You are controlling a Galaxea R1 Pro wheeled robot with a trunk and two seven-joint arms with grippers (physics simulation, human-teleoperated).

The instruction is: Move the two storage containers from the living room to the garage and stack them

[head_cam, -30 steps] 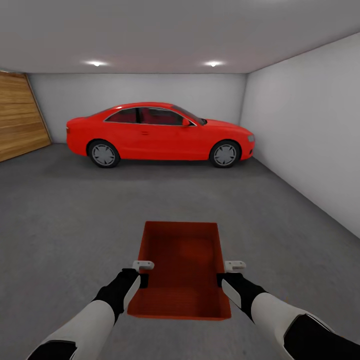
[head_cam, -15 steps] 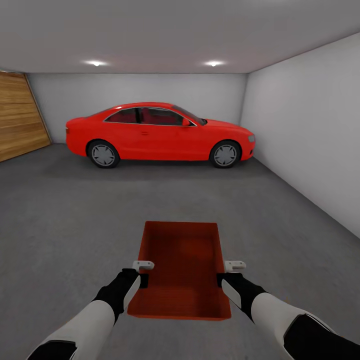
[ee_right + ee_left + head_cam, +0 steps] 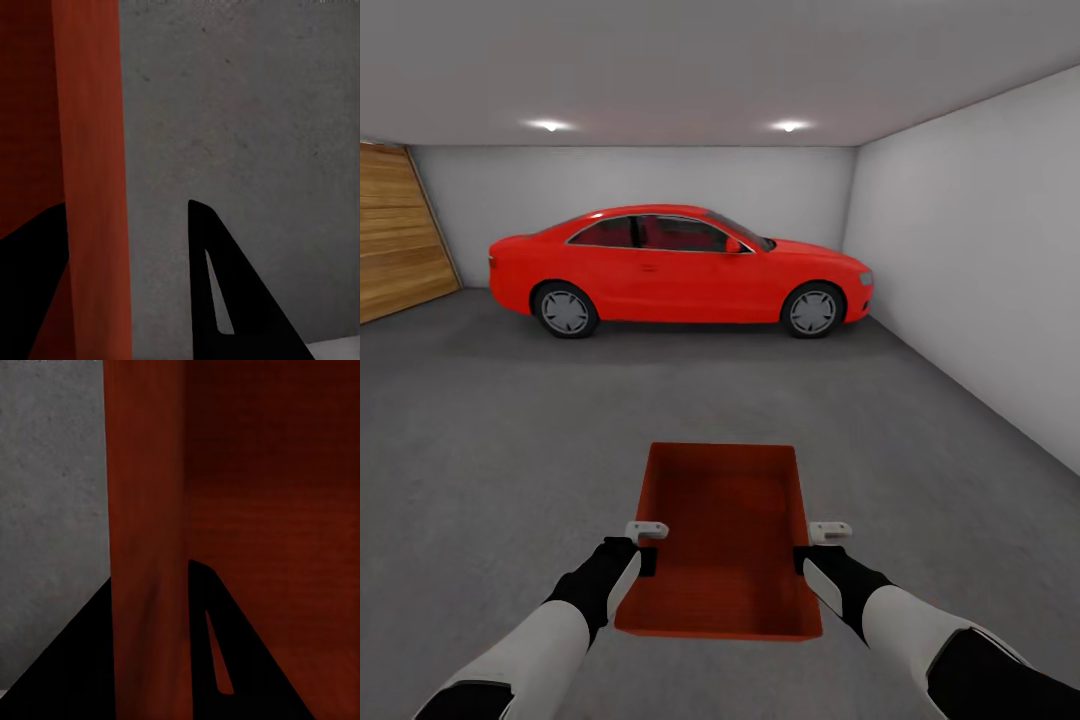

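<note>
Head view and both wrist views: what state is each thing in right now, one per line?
Bin: upright, lidless, empty, carried over the floor by both long walls.
Left pincer: shut on the bin's left wall.
Right pincer: around the bin's right wall, not shut on it.
Car: parked by the back wall, doors shut.
Floor: grey concrete.

Orange-red container (image 3: 722, 535) over mottled dark grey floor (image 3: 490, 430), bright red car (image 3: 678, 268) beyond, honey wood-panelled door (image 3: 400, 240), pale grey walls (image 3: 970, 240), black grippers on white arms (image 3: 525, 650).
</note>
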